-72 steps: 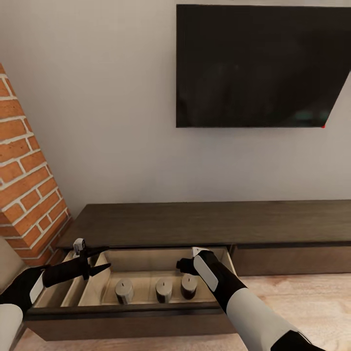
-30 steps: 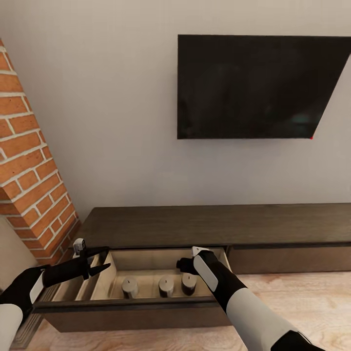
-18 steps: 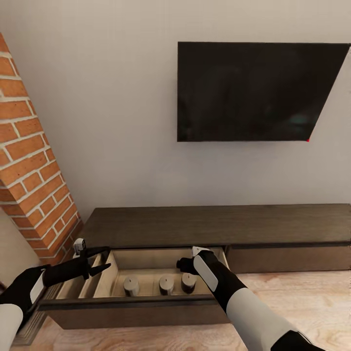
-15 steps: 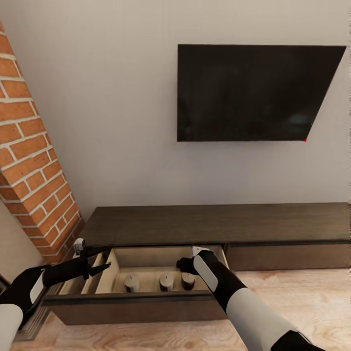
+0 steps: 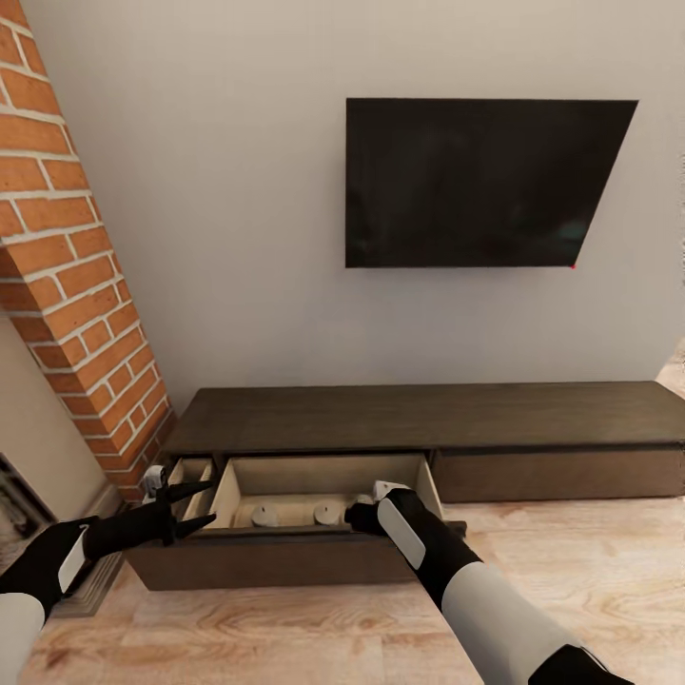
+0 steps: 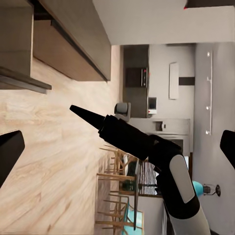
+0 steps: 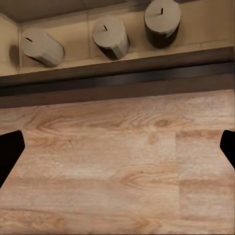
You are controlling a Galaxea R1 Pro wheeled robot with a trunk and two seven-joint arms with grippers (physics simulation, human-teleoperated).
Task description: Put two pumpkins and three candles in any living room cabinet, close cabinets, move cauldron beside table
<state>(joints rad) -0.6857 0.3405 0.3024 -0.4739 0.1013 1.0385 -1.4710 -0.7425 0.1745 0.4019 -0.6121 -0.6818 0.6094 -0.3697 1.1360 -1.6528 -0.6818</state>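
The long dark-brown cabinet (image 5: pixel 428 416) stands against the wall with one drawer (image 5: pixel 285 561) pulled out. Three tan-grey candles (image 5: pixel 264 515) (image 5: pixel 326 512) (image 5: pixel 364 500) stand in a row inside that drawer, and the right wrist view shows them as candles (image 7: pixel 41 46) (image 7: pixel 111 36) (image 7: pixel 162 14) behind the drawer front (image 7: pixel 117 73). My left gripper (image 5: pixel 183 503) is open, near the drawer's left front corner. My right gripper (image 7: pixel 117 149) is open with nothing in it, over the floor just before the drawer front. Pumpkins and cauldron are out of view.
A black TV (image 5: pixel 476 181) hangs above the cabinet. A brick column (image 5: pixel 67 285) rises at the left. Light wood floor (image 5: pixel 571 590) spreads in front and to the right. The cabinet's right drawer front (image 5: pixel 561 476) is shut. A distant kitchen with chairs (image 6: pixel 122 196) appears in the left wrist view.
The whole view has pulled back from the cabinet, so the camera moved. The open drawer with its candles now lies farther off, and both grippers keep their pose, now short of it.
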